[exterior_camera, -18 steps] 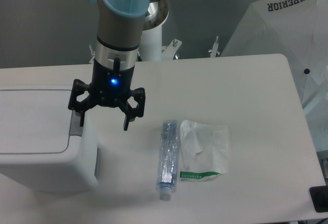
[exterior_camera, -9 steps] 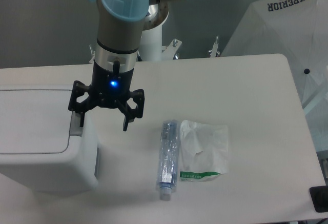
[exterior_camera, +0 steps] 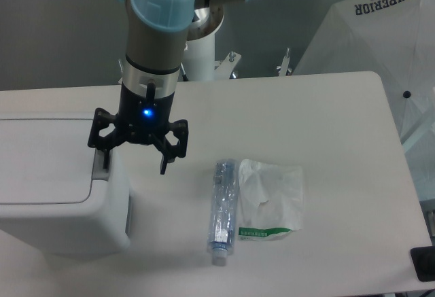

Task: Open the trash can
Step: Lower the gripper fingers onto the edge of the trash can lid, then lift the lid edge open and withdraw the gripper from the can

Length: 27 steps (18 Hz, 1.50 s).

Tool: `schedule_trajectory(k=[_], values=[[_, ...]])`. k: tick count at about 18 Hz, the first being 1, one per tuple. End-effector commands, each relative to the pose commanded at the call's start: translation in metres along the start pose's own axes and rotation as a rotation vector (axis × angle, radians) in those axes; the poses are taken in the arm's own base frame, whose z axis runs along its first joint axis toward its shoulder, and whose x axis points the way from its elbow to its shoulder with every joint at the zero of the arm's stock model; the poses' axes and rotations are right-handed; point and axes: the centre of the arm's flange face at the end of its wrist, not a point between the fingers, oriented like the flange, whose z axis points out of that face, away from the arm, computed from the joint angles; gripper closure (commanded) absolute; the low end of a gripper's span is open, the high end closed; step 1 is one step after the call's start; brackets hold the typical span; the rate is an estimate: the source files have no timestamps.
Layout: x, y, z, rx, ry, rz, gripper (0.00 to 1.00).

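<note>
The trash can [exterior_camera: 54, 195] is a big white boxy bin at the left edge, its flat lid [exterior_camera: 41, 161] lying shut. A grey push tab [exterior_camera: 99, 167] sits at the lid's right rim. My gripper [exterior_camera: 134, 168] hangs over the bin's right edge with its black fingers spread open. The left fingertip [exterior_camera: 105, 164] is right at the grey tab; whether it touches is unclear. The right fingertip [exterior_camera: 164, 168] hangs over the table beside the bin. Nothing is held.
A clear plastic bottle [exterior_camera: 221, 210] lies on the white table [exterior_camera: 306, 120], right of the bin. Beside it is a white plastic bag with a green stripe [exterior_camera: 270, 198]. A white sheet marked SUPERIOR [exterior_camera: 380, 25] stands at the back right.
The gripper has shifted slightly left, bringing its left finger closer over the grey tab. The lid has not moved.
</note>
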Motion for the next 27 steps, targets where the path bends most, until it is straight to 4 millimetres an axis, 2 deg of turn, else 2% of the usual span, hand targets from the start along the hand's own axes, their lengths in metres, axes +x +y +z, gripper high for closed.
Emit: schedule_trajectory(k=[13,14,18,22,26,27], values=[[-0.002,0.004,0.003,-0.009,-0.002,-0.003,0.0],[-0.001,0.002,0.001,-0.004,-0.001,-0.003,0.0],[-0.001,-0.012,-0.027,0.054,-0.012,0.009,0.0],[-0.034,-0.027,-0.06,0.144,-0.06,-0.012,0.0],[-0.085,-0.027,-0.062,0.151,-0.221,0.001,0.0],[-0.098,-0.027,-0.054,0.122,-0.251,0.045,0.0]])
